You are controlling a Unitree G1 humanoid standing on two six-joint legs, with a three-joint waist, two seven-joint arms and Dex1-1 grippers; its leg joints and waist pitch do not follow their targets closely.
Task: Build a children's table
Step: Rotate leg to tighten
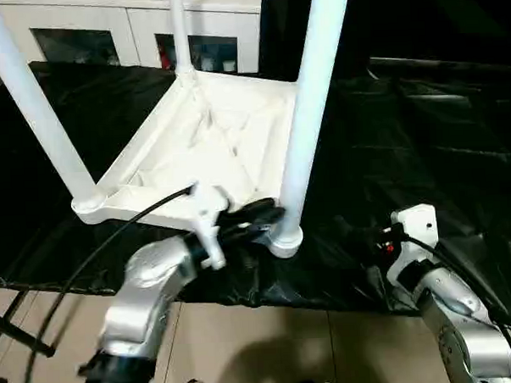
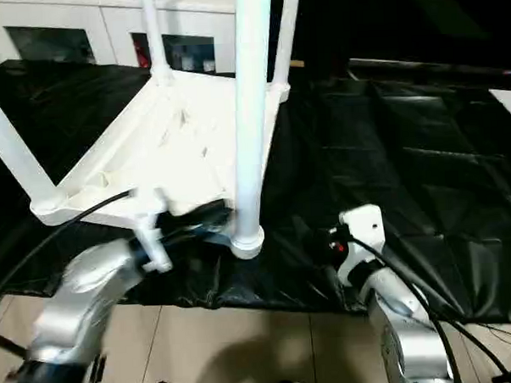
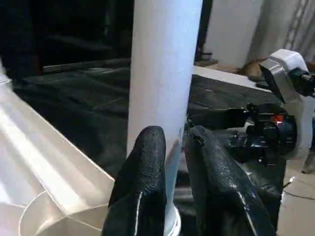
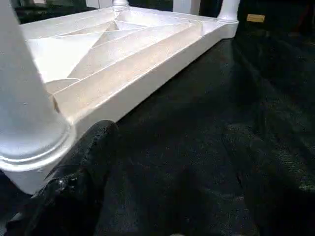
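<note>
At the bottom of the head camera picture, two silver arms reach up into the frame. The left gripper (image 1: 269, 215) is just below the middle. Its two black fingers (image 3: 142, 187) sit close together, with a thin gap between them. They are right beside the bottom of a white leg (image 1: 307, 113), but I cannot tell if they squeeze it or just touch it. A black cable (image 1: 89, 258) loops from that arm toward the lower left.

The right gripper (image 4: 172, 182) is at the lower right, low over the black cloth (image 1: 423, 142). Its fingers stand wide apart and hold nothing. One finger (image 4: 81, 177) is just beside the near corner of the table. A small red light (image 1: 389, 248) glows on that wrist.

In the middle of the frame lies the children's table (image 1: 203, 151). It is upside down on the black cloth, with its ribbed underside facing up. Legs stand up from its corners. The near leg sits in the round corner socket (image 1: 285, 238) close to the left gripper. Another leg (image 1: 31, 99) rises at the left side, and a thinner-looking far leg (image 1: 180, 29) rises near the top middle.

Farthest away, along the top left of the frame, is a white cabinet (image 1: 138, 27) with glass doors. A tiled floor (image 1: 271, 343) shows at the bottom between the arms.
</note>
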